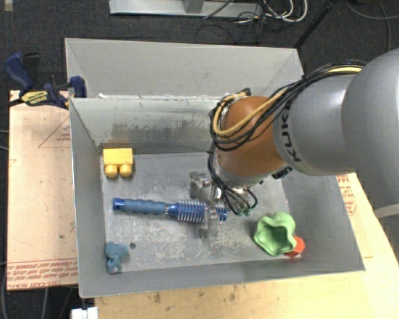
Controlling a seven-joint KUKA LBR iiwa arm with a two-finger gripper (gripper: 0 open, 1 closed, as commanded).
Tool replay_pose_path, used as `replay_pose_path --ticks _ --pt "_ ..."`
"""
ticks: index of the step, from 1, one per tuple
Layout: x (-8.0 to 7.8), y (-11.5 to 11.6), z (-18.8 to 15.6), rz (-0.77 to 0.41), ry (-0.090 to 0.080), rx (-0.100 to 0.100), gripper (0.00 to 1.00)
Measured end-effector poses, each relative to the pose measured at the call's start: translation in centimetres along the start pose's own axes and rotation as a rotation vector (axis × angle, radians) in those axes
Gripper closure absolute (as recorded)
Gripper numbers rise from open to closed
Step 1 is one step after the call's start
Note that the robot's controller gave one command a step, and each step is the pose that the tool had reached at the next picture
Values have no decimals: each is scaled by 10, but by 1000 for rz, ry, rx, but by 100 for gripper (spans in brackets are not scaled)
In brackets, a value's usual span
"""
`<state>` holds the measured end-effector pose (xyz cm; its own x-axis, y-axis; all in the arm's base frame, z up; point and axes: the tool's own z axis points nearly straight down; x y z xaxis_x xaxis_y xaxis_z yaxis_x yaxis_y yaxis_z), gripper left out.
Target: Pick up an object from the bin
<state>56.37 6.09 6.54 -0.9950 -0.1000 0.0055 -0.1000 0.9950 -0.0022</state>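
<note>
Gripper [205, 208]: fingers spread astride the blue hairbrush [161, 209] head. Handle side: yellow block [118, 161], blue lump [115, 254]. Opposite side, near: green cup [274, 233].

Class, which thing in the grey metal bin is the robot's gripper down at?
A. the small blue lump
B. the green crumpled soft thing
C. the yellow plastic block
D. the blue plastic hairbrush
D: the gripper sits right at the bristled head of the blue plastic hairbrush, while the yellow plastic block, the green crumpled soft thing and the small blue lump lie apart from it.
</note>
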Motion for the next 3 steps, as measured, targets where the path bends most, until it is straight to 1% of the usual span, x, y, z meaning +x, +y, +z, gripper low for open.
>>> replay_pose_path --ticks 1,3 --pt "16 34 -4 32 -3 -4 0" --pt "15 34 -4 36 -4 -8 0"
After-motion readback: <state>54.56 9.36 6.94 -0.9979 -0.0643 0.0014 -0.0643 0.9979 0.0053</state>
